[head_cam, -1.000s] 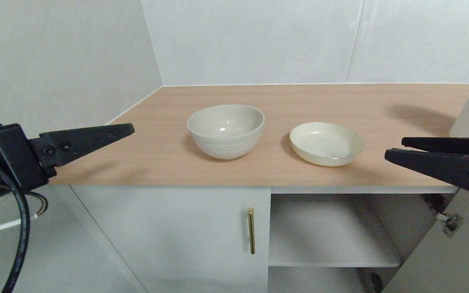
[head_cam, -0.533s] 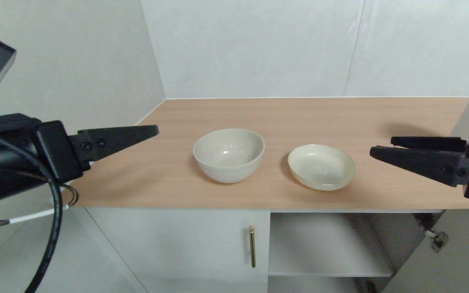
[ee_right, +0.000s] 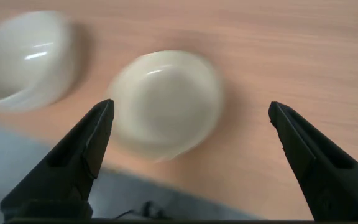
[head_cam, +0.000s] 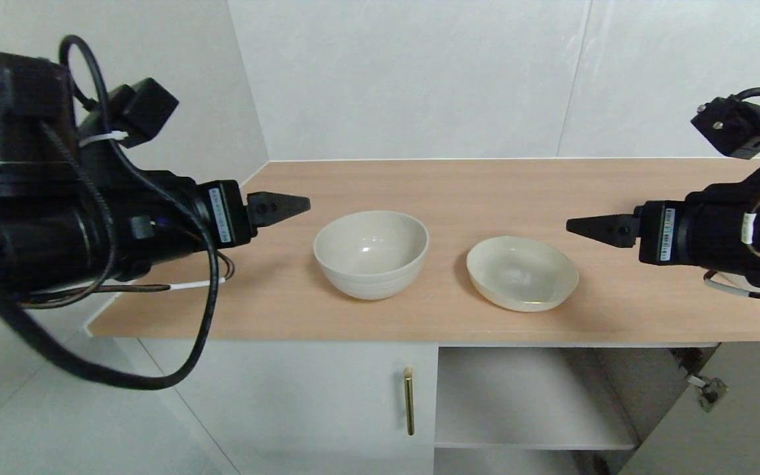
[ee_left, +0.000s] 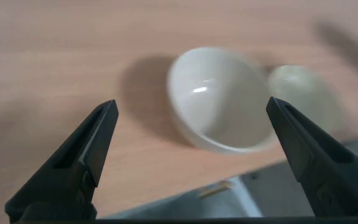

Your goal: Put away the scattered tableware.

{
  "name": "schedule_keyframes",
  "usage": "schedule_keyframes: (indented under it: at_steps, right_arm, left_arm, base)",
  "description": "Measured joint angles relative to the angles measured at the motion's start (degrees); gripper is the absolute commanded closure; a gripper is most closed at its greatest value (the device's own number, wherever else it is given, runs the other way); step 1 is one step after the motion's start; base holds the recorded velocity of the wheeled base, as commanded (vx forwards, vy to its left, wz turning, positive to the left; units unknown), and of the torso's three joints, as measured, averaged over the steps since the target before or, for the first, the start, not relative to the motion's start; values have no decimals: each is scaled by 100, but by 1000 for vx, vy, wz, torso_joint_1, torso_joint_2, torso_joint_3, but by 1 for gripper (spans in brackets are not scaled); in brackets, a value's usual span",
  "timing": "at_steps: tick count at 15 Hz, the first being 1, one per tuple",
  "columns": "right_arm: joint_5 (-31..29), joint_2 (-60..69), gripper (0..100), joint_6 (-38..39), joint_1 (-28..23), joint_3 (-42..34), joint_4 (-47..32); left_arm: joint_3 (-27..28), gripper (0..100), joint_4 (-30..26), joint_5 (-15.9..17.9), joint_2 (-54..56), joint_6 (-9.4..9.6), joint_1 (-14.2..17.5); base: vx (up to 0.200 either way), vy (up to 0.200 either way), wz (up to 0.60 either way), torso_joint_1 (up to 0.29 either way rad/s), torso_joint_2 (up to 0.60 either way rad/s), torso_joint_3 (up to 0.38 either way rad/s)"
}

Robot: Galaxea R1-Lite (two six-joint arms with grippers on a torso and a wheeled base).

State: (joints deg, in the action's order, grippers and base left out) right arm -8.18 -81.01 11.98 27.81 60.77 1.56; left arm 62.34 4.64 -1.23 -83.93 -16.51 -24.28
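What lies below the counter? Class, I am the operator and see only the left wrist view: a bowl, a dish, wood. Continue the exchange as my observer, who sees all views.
Observer: A white cupboard; its right compartment stands open, with a shelf inside.
Operator: Where is that compartment's door?
Observer: The door is swung out at the far right.
Operator: And the right end effector?
Observer: The right end effector is open, above the counter, right of the shallow dish, pointing toward it.

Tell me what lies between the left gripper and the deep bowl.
Only bare countertop, as the head view shows: the left gripper is apart from the deep bowl, not touching it.
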Motion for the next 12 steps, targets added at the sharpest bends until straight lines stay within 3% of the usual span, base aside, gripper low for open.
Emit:
schedule_keyframes:
  at_steps: [2,9,10,12]
  right_arm:
    - [-152,-201,0,6,13,69,2]
    - [-158,-352,0,16,91,33,0]
    - [-158,-352,0,16,90,26,-1]
    - [-158,-352,0,17,90,22,0]
  left_arm:
    - [196,0,-119,-308,-411,-5,0]
    - [323,0,-30,-341,-1202,-145,-151]
    - [328,100,6,-341,-1268,-148,-193]
    - [341,100,123,-344,-1386,-155,-250]
  base:
    - [0,0,0,0,0,0]
    - [0,0,0,0,0,0]
    - [0,0,0,0,0,0]
    - [0,0,0,0,0,0]
